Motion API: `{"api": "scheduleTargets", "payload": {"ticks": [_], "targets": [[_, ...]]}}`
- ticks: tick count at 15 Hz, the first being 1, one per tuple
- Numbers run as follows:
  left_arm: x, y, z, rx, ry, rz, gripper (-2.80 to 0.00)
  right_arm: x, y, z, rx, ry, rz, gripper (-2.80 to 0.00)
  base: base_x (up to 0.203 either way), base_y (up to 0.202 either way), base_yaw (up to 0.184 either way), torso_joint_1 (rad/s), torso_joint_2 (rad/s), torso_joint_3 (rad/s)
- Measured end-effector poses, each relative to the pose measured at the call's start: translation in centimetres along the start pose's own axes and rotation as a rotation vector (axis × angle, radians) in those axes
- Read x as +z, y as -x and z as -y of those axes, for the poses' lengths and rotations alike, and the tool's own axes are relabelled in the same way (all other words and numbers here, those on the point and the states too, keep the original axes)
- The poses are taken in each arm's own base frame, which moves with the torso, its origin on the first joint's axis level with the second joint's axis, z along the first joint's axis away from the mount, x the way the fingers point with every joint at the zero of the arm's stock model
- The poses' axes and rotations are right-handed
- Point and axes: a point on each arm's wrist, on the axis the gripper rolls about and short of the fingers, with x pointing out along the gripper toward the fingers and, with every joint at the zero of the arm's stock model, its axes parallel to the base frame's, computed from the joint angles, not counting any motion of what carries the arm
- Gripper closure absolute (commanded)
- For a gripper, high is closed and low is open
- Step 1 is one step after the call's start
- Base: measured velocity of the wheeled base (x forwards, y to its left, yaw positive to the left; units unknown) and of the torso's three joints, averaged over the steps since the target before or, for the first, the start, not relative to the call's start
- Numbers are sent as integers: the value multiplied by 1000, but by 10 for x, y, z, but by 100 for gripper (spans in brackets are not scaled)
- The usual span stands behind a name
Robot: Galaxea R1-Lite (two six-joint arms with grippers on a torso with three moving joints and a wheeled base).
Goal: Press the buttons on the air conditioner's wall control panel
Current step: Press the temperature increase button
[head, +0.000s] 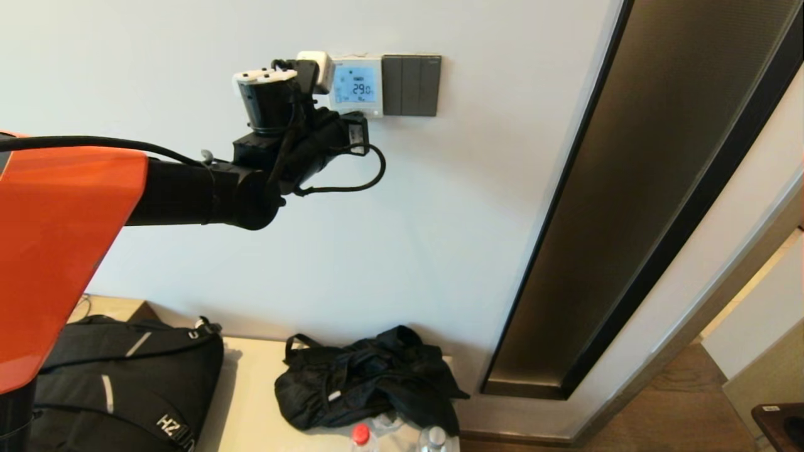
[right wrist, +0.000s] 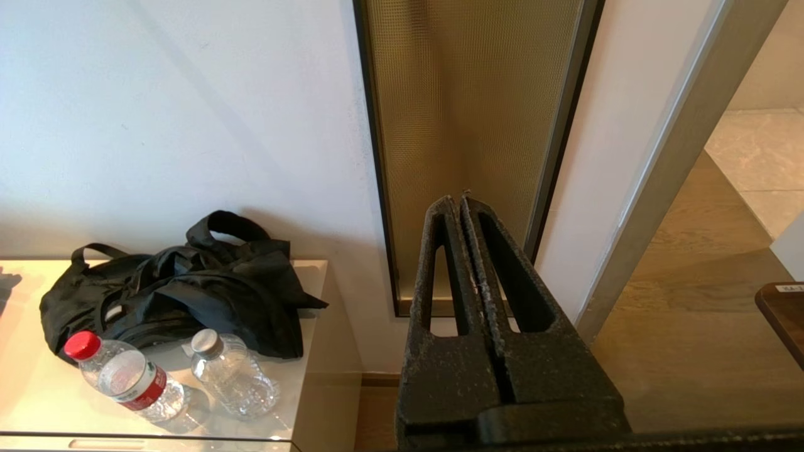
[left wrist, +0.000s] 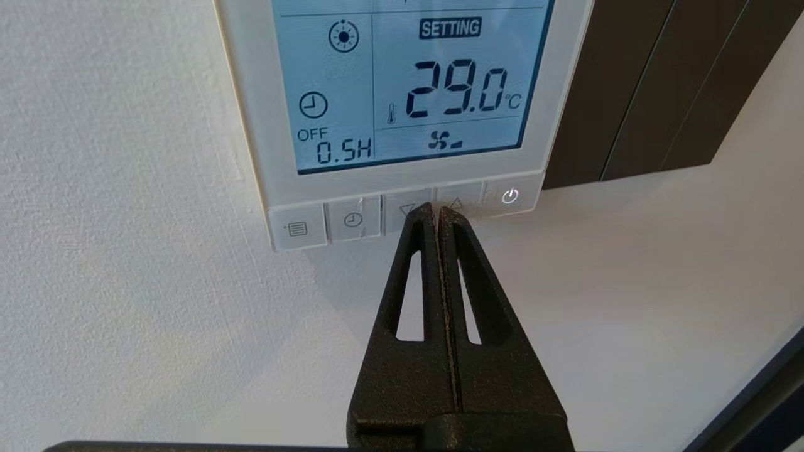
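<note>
Left jaws: pressed together, nothing between them.
Left gripper [left wrist: 438,213]: tips sit at the bottom button row of the control panel [left wrist: 402,100], over the seam between the down-arrow button [left wrist: 402,210] and the up-arrow button [left wrist: 461,202]. Whether the tips actually touch the buttons cannot be told.
Button row: from the panel's outer edge inward, a menu button [left wrist: 296,228], a timer button [left wrist: 353,220], the two arrow buttons, then a power button [left wrist: 510,196].
Display [left wrist: 408,81]: lit blue, reads SETTING 29.0 °C, with a sun symbol, a clock symbol, OFF 0.5H and a fan symbol.
Control panel location: mounted high on the white wall [head: 440,220], just beside a dark grey switch plate [head: 411,85] that lies on its right in the head view.
Left arm [head: 207,188]: raised and extended from the orange shoulder cover [head: 56,251] up to the panel; its wrist hides the panel's left and lower edge in the head view.
Right jaws: pressed together, holding nothing.
Right gripper [right wrist: 461,204]: held low, apart from the panel, facing a dark-framed mesh panel [right wrist: 465,125] set in the wall near the floor.
Low cabinet [right wrist: 314,351]: stands against the wall below the control panel, carrying a crumpled black bag [right wrist: 188,282], a red-capped bottle [right wrist: 119,376] and a silver-capped bottle [right wrist: 232,373], both standing upright.
Black backpack [head: 125,376]: rests to the left of the crumpled bag in the head view.
</note>
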Motion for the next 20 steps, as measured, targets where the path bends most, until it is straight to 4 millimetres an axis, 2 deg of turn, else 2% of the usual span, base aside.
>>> {"api": "scheduleTargets", "payload": {"ticks": [20], "targets": [[-2,0,-1,3,-1,-8,0,0,0,0,0,0,0,0,0,0,0,0,0,0]]}}
